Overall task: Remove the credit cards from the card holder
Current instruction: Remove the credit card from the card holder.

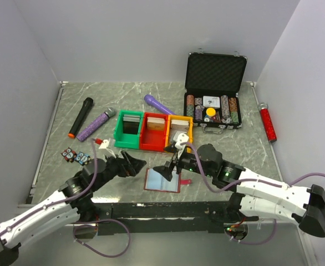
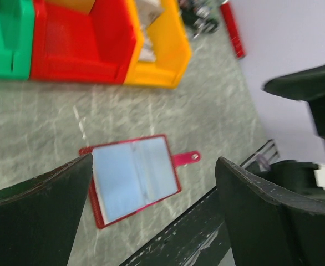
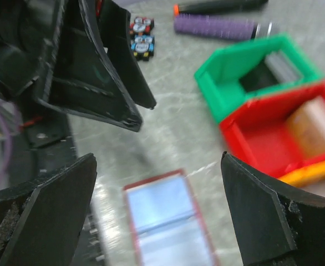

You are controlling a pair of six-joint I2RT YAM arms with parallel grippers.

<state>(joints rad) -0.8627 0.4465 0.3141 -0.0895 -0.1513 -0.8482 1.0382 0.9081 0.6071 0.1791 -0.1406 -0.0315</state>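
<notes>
You see card holder (image 1: 162, 180) open flat at table (image 1: 240, 147) near edge; bare strip before bins (image 1: 153, 132). Left gripper (image 1: 133, 165) beside it, right gripper (image 1: 169, 169) above it, both spread, empty.

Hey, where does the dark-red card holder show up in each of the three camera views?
Top external: the card holder lies open at lower centre, just below the red bin.
Left wrist: the card holder is at lower centre-left, pale sleeves up, snap tab pointing right.
Right wrist: the card holder is at bottom centre, blurred and cut by the lower edge.
Shared landmark: the red bin, beyond it in all three.
</notes>
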